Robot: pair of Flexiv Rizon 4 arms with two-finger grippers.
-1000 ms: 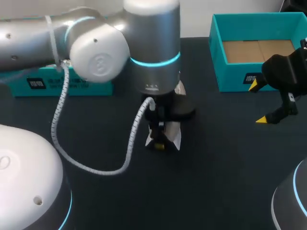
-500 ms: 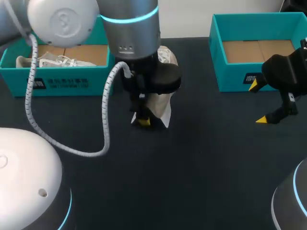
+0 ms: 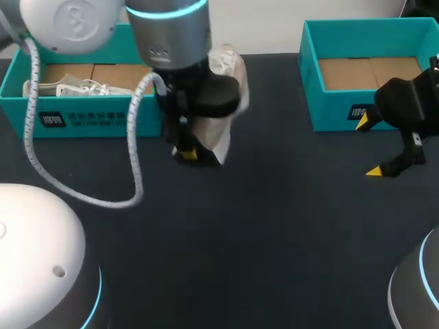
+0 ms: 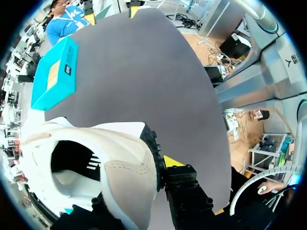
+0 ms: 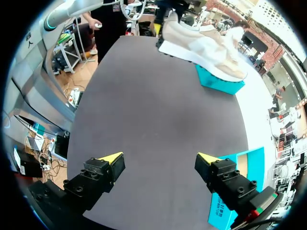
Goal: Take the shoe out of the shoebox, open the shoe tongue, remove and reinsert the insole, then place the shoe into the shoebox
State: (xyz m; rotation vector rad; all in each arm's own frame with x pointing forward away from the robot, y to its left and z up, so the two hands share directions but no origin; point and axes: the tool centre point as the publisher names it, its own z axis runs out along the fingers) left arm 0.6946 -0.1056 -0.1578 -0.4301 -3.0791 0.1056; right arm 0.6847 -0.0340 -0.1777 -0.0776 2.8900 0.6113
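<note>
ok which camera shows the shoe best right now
The right wrist view: nearly the whole shoe shows side-on, sole to collar. The left wrist view shows only its heel and opening up close; in the head view the left arm hides most of it.

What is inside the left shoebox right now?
In the left shoebox, a white laced shoe lies at the left end on brown cardboard. The left arm covers part of its right end, but bare cardboard can be seen there.
</note>
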